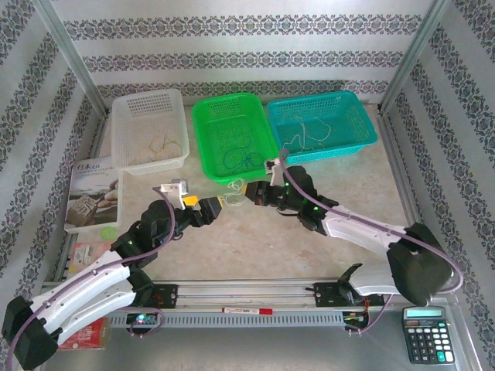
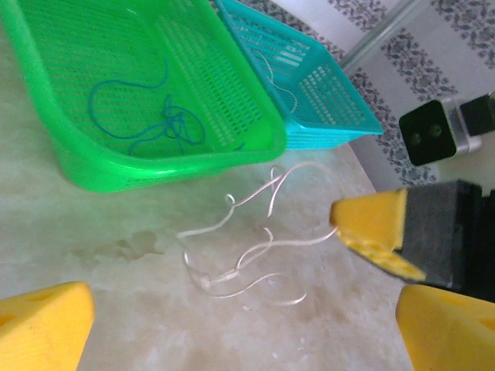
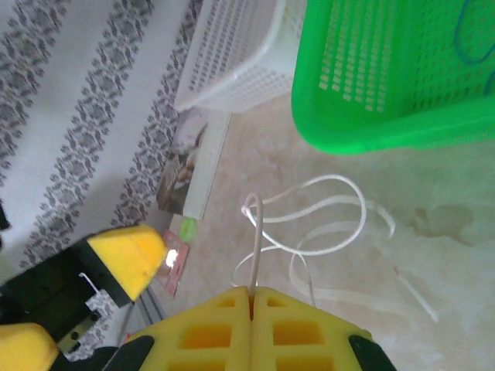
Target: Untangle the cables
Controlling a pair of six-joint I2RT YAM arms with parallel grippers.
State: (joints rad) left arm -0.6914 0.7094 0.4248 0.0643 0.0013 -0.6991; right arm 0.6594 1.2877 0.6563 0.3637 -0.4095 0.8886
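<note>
A tangle of thin whitish cables (image 2: 247, 251) hangs in the air in front of the green basket (image 2: 155, 166), and shows small between the two grippers (image 1: 236, 185). My right gripper (image 3: 251, 294) is shut on one strand of the whitish cables (image 3: 325, 220); its yellow fingers (image 2: 371, 224) hold the strand's end at the right of the tangle. My left gripper (image 2: 244, 340) stands wide open just short of the tangle, touching nothing. From above, the left gripper (image 1: 223, 205) and right gripper (image 1: 254, 195) face each other. A blue cable (image 2: 155, 116) lies in the green basket.
Three baskets line the back: a white one (image 1: 124, 135) with a tan cable (image 1: 158, 143), a green one (image 1: 203, 147), and a teal one (image 1: 363, 135) with a pale cable (image 1: 309, 131). A booklet (image 1: 93, 193) lies at the left and a calculator (image 1: 427, 334) at the near right.
</note>
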